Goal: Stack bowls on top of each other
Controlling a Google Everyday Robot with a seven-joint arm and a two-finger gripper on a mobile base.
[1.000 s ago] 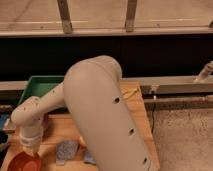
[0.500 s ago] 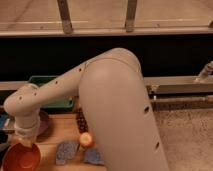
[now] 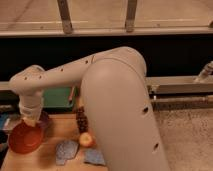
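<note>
My gripper [image 3: 30, 120] hangs at the left end of the wooden table, under the arm's pale wrist, and is shut on the far rim of the red-orange bowl [image 3: 24, 140]. That bowl is held up in the air over the table's left edge, its inside facing the camera. Just behind and to the right of it, a sliver of the dull purple bowl [image 3: 45, 121] shows, mostly hidden by the gripper and the red-orange bowl. Whether the two bowls touch is not visible.
A green tray [image 3: 57, 96] lies behind the bowls. A bunch of dark grapes [image 3: 81, 119] and an orange-yellow fruit [image 3: 87, 140] lie mid-table, with two blue-grey sponges [image 3: 66, 149] in front. My bulky arm [image 3: 120, 110] covers the table's right half.
The gripper and the red-orange bowl have shifted together up and to the right in the view, closer to the purple bowl. The grapes and the fruit have come more into view.
</note>
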